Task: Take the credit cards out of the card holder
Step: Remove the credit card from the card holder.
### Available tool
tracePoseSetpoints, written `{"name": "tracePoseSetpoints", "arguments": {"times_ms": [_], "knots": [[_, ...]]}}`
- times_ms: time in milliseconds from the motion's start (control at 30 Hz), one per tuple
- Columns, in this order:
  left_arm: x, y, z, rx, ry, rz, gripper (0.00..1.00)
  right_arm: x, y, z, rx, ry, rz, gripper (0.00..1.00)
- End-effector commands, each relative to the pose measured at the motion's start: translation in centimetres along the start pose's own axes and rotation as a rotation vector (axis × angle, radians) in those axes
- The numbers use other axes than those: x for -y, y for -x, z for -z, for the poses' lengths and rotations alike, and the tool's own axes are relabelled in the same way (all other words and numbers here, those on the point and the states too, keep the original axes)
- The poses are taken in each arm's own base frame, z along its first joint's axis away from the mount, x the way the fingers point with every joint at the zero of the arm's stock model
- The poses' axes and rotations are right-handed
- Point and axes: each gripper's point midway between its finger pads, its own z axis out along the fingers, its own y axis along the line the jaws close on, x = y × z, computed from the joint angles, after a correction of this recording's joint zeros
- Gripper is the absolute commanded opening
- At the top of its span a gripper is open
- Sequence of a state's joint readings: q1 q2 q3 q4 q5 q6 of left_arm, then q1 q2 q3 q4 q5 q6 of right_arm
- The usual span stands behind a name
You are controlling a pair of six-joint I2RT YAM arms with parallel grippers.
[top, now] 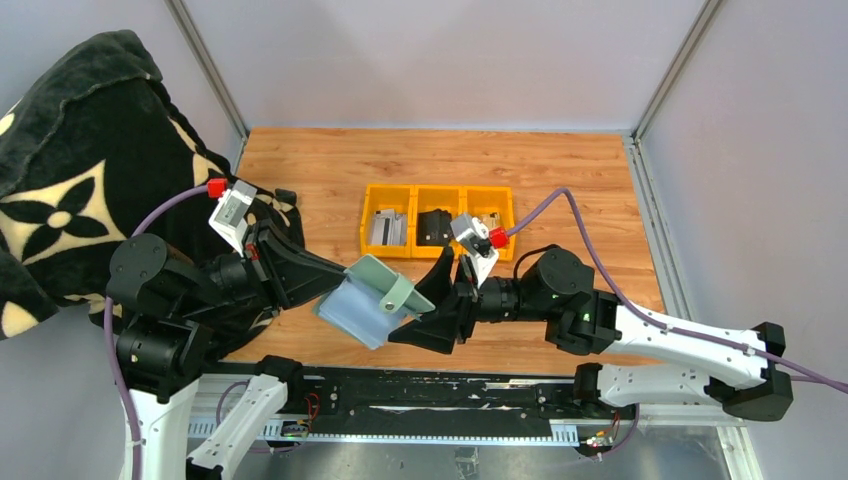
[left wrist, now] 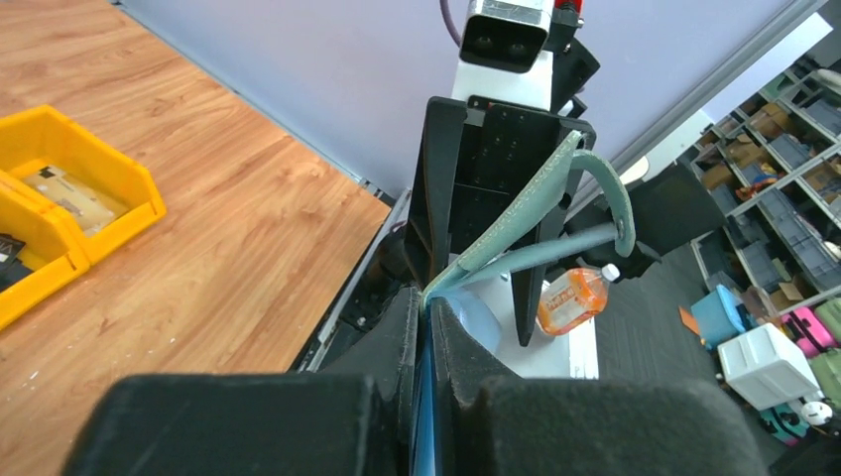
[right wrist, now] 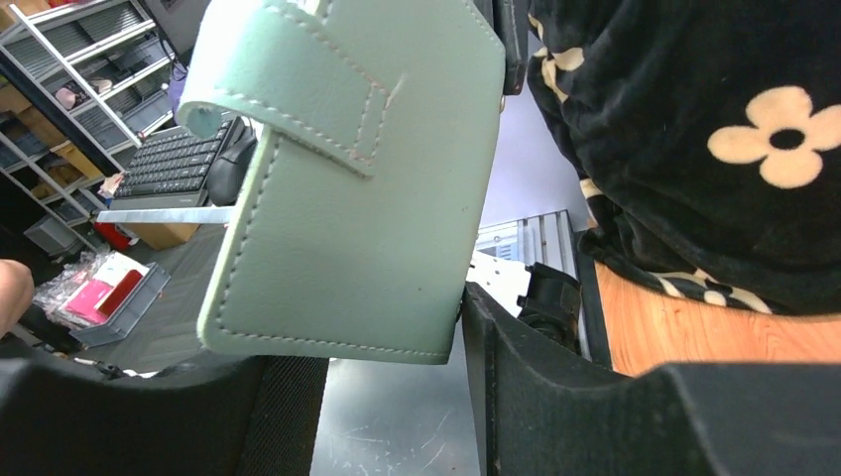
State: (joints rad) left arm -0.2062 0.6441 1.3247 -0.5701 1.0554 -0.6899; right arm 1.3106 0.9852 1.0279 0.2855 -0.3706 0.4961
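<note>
Closest in, my left gripper (left wrist: 426, 309) is pinched on the card holder (top: 385, 280), holding it in the air above the near edge of the table (top: 330, 170). Opposite, the right gripper (top: 420, 298) has its jaws spread either side of it. What looks like a pale blue card (right wrist: 164, 214) pokes out sideways. I judge a handover is underway, so next I'd close the right gripper on the holder and let go with the left. The yellow tray (top: 437, 188) sits beyond.

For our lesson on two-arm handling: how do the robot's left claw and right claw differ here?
The black left claw is shut on an edge of the soft sage-green bifold card holder; the black right claw is open wide, the holder's tab end between its jaws. The left claw reaches in from the left, the right claw from the right. Both meet at the same holder.
</note>
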Motion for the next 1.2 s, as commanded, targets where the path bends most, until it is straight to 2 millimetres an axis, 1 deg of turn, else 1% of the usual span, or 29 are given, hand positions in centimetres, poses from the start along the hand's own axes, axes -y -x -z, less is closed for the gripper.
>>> {"name": "tracePoseSetpoints", "arguments": {"times_ms": [0,67,100,167,200,233,267,300,333,367,400,433,500,533,600,667,767,800,833,900,967,1033,1167], "knots": [[0.3,0.2,-0.2,0.0,-0.023,0.032,0.01,1.1,1.5,-0.9,0.071,-0.035,0.026,0.5],[-0.1,-0.1,-0.1,-0.006,-0.008,0.026,0.01,2.1,2.1,-1.5,0.089,-0.09,0.011,0.45],[-0.5,-0.4,-0.1,-0.01,0.003,0.012,0.01,2.7,2.7,-1.7,0.107,-0.126,0.009,0.38],[-0.8,-1.0,0.1,-0.018,0.018,0.002,0.01,4.2,3.3,-1.9,0.139,-0.211,-0.022,0.19],[-1.1,-1.3,0.1,-0.024,0.022,-0.001,0.01,4.8,3.7,-1.8,0.161,-0.245,-0.027,0.13],[-1.1,-1.6,0.2,-0.026,0.026,-0.011,0.02,5.1,4.1,-1.7,0.19,-0.266,-0.042,0.04],[-1.3,-1.9,0.3,-0.03,0.034,-0.02,0.05,5.3,4.6,-1.5,0.218,-0.274,-0.049,0.0],[-1.5,-2.2,0.4,-0.037,0.043,-0.023,0.11,5.3,5.1,-1.4,0.251,-0.268,-0.057,0.0],[-1.6,-2.4,0.5,-0.041,0.046,-0.035,0.23,5.3,5.6,-1.3,0.279,-0.26,-0.068,0.0],[-1.7,-2.7,0.6,-0.048,0.046,-0.04,0.38,5.3,6.0,-1.2,0.304,-0.254,-0.083,0.0],[-1.6,-3.0,0.7,-0.056,0.045,-0.041,0.56,5.3,6.6,-1.1,0.335,-0.243,-0.103,0.0],[-1.6,-3.2,0.8,-0.064,0.045,-0.041,0.68,5.3,7.1,-0.9,0.36,-0.232,-0.121,0.0],[-1.5,-3.6,0.9,-0.076,0.036,-0.037,0.78,5.5,8.1,-0.3,0.423,-0.213,-0.152,0.0],[-1.3,-3.8,0.9,-0.082,0.026,-0.033,0.8,5.7,8.6,0.1,0.456,-0.204,-0.169,0.0],[-0.8,-4.0,1.0,-0.09,-0.006,-0.033,0.8,5.7,9.3,0.8,0.515,-0.167,-0.204,0.0],[-0.3,-3.9,1.0,-0.08,-0.035,-0.031,0.76,5.6,9.2,0.9,0.533,-0.133,-0.229,0.0],[0.3,-3.4,0.8,-0.048,-0.065,-0.02,0.65,5.4,8.5,0.2,0.501,-0.095,-0.253,0.0],[0.3,-3.2,0.7,-0.04,-0.07,-0.02,0.59,5.4,8.1,-0.2,0.487,-0.081,-0.272,0.0],[0.2,-3.0,0.6,-0.033,-0.071,-0.02,0.56,5.4,8.0,-0.3,0.489,-0.071,-0.282,0.0],[-0.2,-2.7,0.4,-0.024,-0.055,-0.02,0.46,5.3,7.5,-0.5,0.491,-0.04,-0.314,0.0],[-1.0,-2.6,0.3,-0.02,-0.024,-0.021,0.4,5.1,7.3,-0.6,0.498,-0.01,-0.333,0.0],[-1.6,-2.6,0.2,-0.014,-0.004,-0.016,0.38,4.7,7.3,-0.7,0.498,0.024,-0.343,0.0],[-1.3,-2.1,0.0,0.0,-0.017,-0.003,0.4,4.4,7.0,-1.0,0.485,0.048,-0.352,0.0]]}}
